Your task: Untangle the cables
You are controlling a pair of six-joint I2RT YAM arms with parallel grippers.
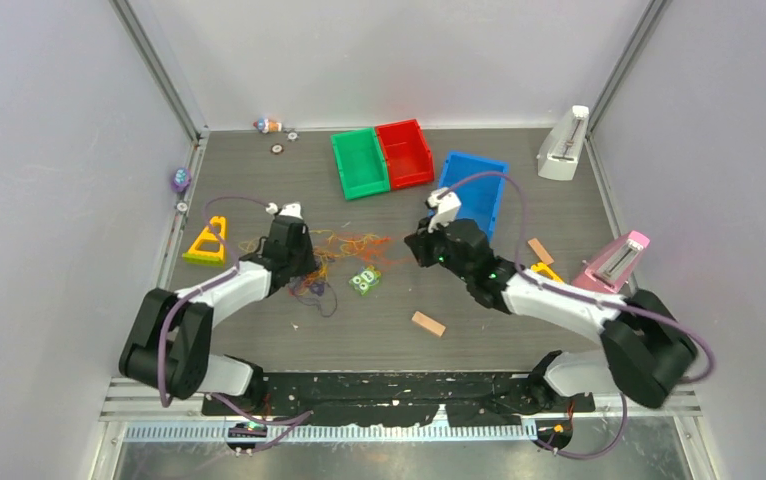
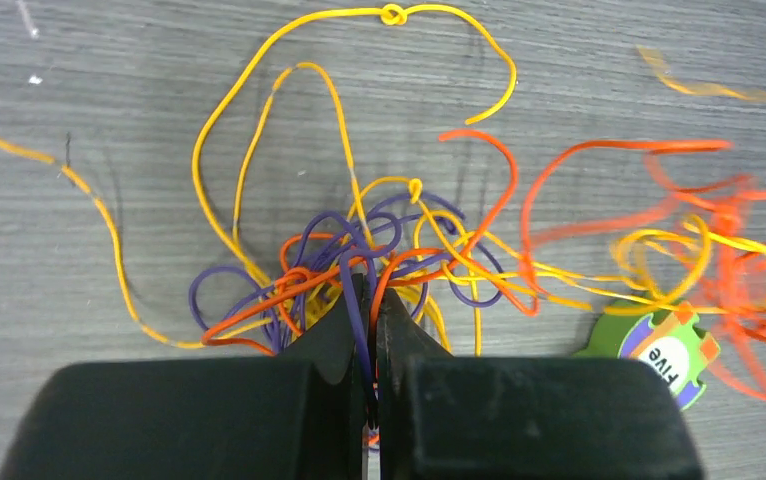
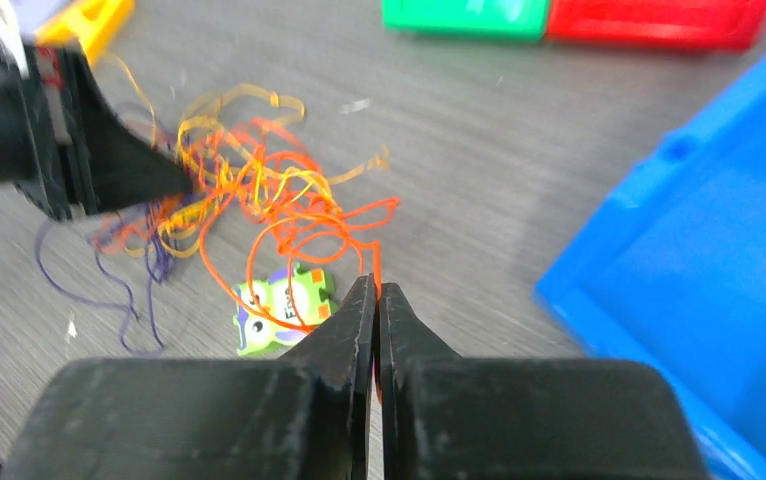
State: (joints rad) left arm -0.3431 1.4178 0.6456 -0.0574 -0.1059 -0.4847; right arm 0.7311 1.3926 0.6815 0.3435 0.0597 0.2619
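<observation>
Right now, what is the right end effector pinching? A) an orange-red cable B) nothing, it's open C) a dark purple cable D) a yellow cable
A: in the right wrist view the right end effector is shut, and an orange-red cable runs straight into its closed tips.

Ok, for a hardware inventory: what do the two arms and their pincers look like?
The left arm and right arm share black joints, white links and a lilac hose. The left pincer and right pincer have black fingers tapering to thin tips.
</observation>
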